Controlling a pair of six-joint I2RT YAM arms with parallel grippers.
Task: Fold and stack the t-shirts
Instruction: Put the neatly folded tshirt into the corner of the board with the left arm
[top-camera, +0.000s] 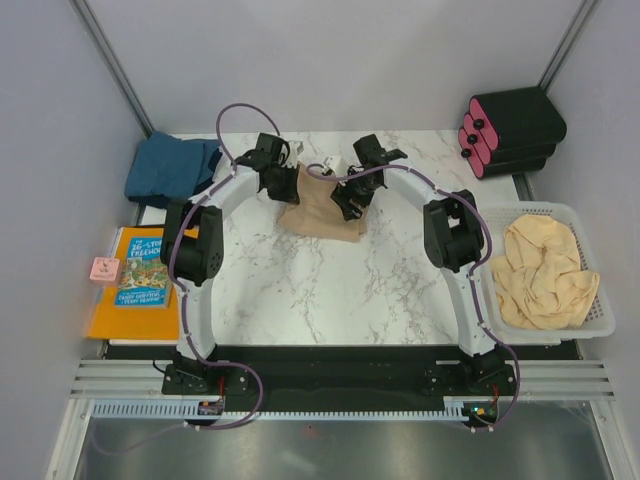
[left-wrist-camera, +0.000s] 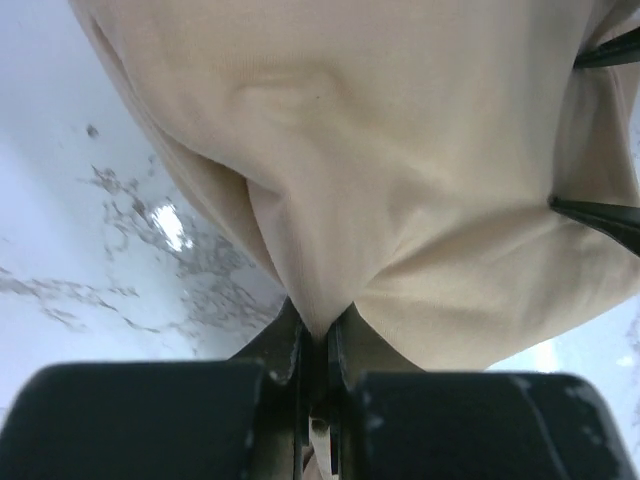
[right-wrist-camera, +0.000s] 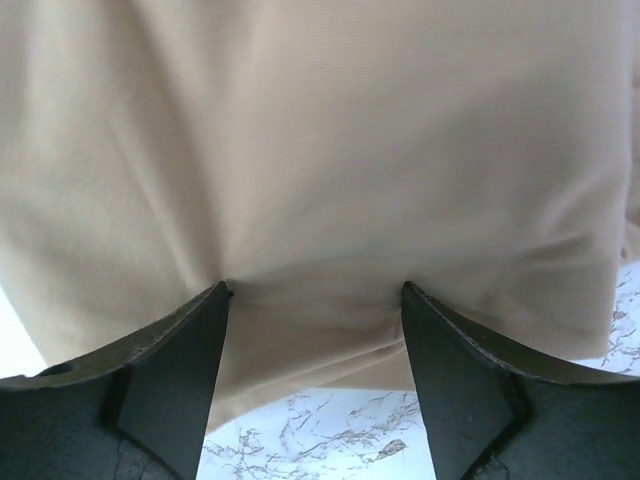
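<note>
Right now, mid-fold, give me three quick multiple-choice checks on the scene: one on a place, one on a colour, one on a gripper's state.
1. Where does the pale beige t-shirt lie?
A. in the white basket on the right
B. on the floor
C. flat at the table's centre

2. What colour is the folded t-shirt at the far left corner?
A. red
B. teal-blue
C. white

3. How is the left gripper?
A. wide open over bare marble
B. shut on the tan t-shirt
C. out of every view

Answers:
1 A: the top view shows it crumpled inside the basket.
2 B: the cloth there is dark teal-blue.
3 B: the left wrist view shows its jaws closed with tan cloth pinched between them.
</note>
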